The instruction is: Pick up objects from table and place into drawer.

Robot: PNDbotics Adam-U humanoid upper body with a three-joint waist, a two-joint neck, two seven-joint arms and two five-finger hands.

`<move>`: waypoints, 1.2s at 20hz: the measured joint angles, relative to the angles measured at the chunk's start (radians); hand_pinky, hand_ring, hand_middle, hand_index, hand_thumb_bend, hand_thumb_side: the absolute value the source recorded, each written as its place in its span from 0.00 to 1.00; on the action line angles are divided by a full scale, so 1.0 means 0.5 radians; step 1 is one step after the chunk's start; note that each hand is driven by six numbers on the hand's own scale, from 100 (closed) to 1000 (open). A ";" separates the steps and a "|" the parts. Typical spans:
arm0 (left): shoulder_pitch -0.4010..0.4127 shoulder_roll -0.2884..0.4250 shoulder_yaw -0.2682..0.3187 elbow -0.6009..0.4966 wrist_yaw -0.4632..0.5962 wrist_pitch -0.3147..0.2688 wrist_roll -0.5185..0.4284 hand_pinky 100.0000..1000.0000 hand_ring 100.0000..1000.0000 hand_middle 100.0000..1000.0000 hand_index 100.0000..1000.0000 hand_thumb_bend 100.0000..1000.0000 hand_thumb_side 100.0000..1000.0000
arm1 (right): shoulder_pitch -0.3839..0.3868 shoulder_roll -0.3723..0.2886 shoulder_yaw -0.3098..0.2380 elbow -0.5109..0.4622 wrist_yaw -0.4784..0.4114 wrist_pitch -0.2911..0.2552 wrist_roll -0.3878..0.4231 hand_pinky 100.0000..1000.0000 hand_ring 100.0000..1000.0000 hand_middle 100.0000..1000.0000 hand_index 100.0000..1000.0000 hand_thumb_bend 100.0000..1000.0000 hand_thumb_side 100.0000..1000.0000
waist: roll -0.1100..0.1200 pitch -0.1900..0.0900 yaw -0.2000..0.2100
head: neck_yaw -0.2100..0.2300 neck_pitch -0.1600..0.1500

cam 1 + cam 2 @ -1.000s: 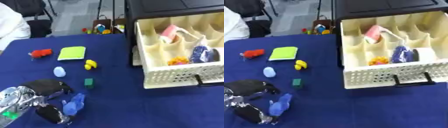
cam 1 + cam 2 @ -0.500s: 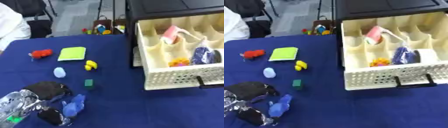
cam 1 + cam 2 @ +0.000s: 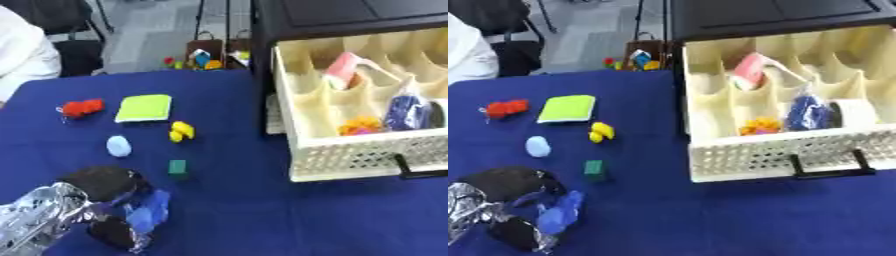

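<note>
My left hand (image 3: 52,220), silver and black, lies at the lower left of the blue table. Its fingers and thumb curl round a blue soft object (image 3: 149,212) that rests on the cloth. Further up the table lie a green cube (image 3: 178,167), a pale blue oval (image 3: 118,146), a yellow toy (image 3: 181,131), a lime-green flat pad (image 3: 145,107) and a red toy (image 3: 80,107). The cream drawer (image 3: 780,160) stands pulled out at the right, and my right hand shows in neither view.
The drawer's compartments hold a pink item (image 3: 750,70), a dark blue bag (image 3: 807,112), an orange thing (image 3: 759,125) and a white roll (image 3: 852,112). A black cabinet (image 3: 350,15) sits over it. A person in white (image 3: 22,55) stands at the far left edge.
My left hand has sunk slightly while staying round the blue object. The other objects and the drawer have not moved.
</note>
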 measured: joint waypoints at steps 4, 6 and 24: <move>-0.008 -0.016 -0.003 0.048 -0.064 -0.010 -0.010 0.67 0.78 0.73 0.88 0.40 0.68 | 0.000 0.000 0.000 0.000 -0.001 0.000 0.000 0.54 0.59 0.57 0.74 0.00 1.00 | 0.000 0.003 0.001 | 0.000 -0.001; -0.016 -0.022 -0.003 0.066 -0.085 -0.011 -0.011 0.67 0.78 0.72 0.88 0.40 0.68 | 0.000 0.000 0.000 0.000 -0.001 0.000 0.000 0.54 0.59 0.57 0.74 0.00 1.00 | 0.000 0.004 0.001 | 0.001 -0.003; -0.034 -0.047 0.001 0.076 -0.082 0.014 0.014 0.56 0.65 0.58 0.75 0.12 0.78 | -0.007 0.000 0.000 0.000 -0.003 -0.004 0.004 0.54 0.59 0.56 0.74 0.00 1.00 | -0.002 0.008 0.002 | 0.014 -0.012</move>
